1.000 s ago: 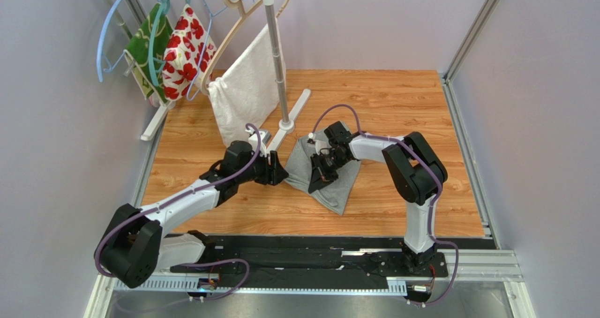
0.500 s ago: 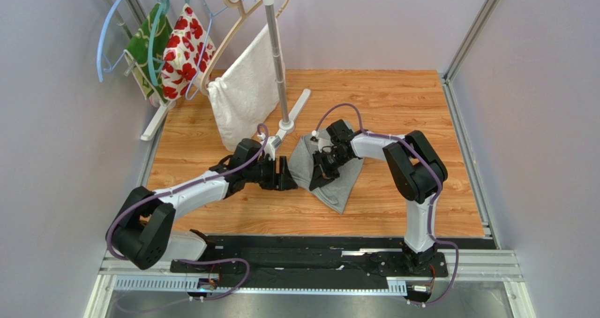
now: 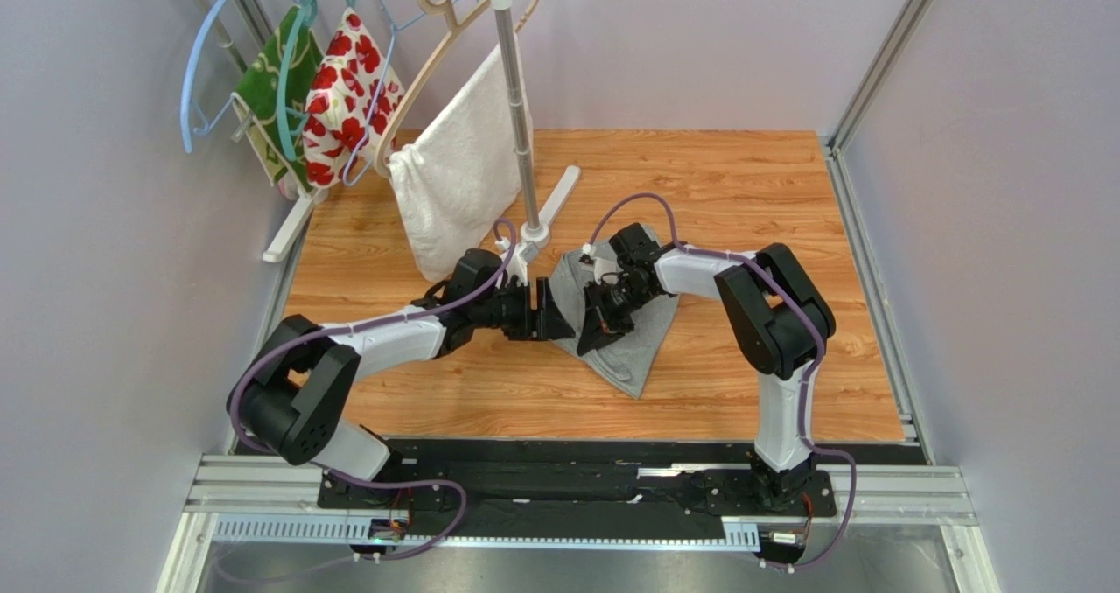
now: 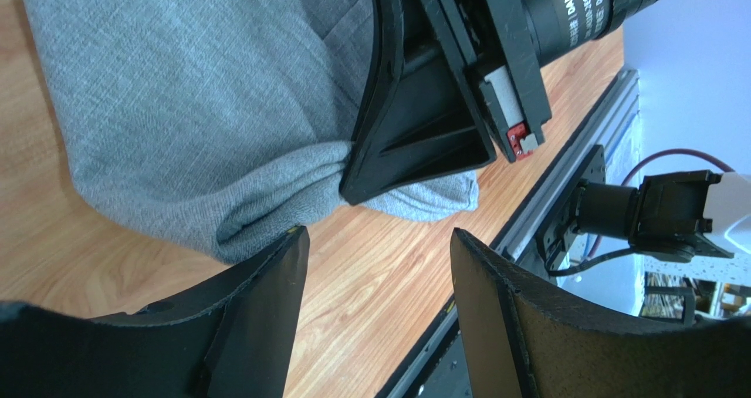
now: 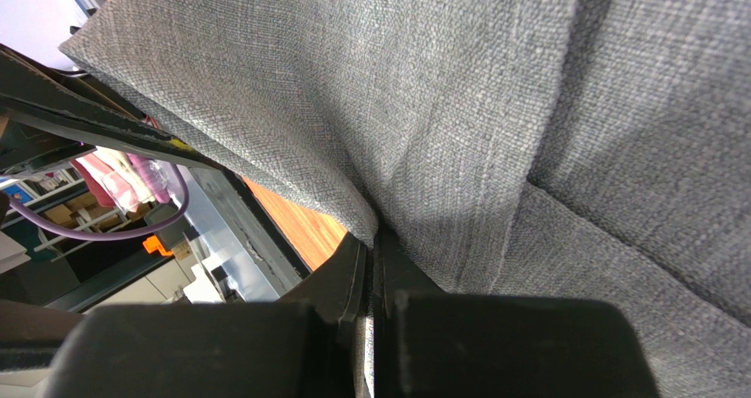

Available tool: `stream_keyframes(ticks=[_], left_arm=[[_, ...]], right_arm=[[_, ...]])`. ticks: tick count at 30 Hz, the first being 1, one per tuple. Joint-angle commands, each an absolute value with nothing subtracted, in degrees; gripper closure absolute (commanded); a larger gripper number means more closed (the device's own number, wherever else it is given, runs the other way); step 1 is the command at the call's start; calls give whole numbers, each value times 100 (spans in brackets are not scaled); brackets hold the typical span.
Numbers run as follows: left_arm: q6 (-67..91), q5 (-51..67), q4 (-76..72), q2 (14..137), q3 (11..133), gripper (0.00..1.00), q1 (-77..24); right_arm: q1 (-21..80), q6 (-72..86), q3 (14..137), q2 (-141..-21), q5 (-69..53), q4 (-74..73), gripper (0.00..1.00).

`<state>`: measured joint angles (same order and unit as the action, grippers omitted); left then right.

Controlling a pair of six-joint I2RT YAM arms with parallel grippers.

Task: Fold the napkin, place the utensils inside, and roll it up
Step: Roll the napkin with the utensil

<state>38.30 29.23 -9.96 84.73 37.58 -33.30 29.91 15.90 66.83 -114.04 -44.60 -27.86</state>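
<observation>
- The napkin [image 3: 638,347] lies rumpled on the wooden surface [image 3: 736,200], between the two arms.
- The right hand [image 5: 375,270] is clamped tight — a raised fold of the napkin is pinched between its fingers.
- The left hand [image 4: 379,238] stands wide apart and holds nothing — its tips sit just beside the napkin's edge.

Robot lab test cell: plain walls [image 3: 684,42], aluminium frame rails [image 3: 878,55], wood-grain tabletop [image 3: 736,186], prop clothes rack [image 3: 515,108].
</observation>
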Motion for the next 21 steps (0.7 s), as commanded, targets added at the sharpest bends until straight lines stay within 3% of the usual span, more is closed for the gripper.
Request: stream_keyframes(ticks=[1, 13, 16, 19, 21], left_arm=[[3920, 2901, -1573, 8631, 3955, 32, -3331], [3850, 2479, -2443, 8921, 3700, 34, -3322], [3753, 2365, -2487, 8982, 3718, 34, -3322], [3683, 2355, -2479, 9122, 3770, 34, -3331], [3665, 2382, -2470, 9210, 3814, 34, -3331]], right_arm=[[2936, 1547, 6759, -11549, -3841, -2760, 100], [2936, 1556, 6724, -11470, -3858, -2742, 100], [2936, 1547, 6715, -11338, -3867, -2733, 94], [2944, 1573, 6680, -11128, -3876, -2742, 75], [2944, 1617, 6662, -10970, -3858, -2742, 70]])
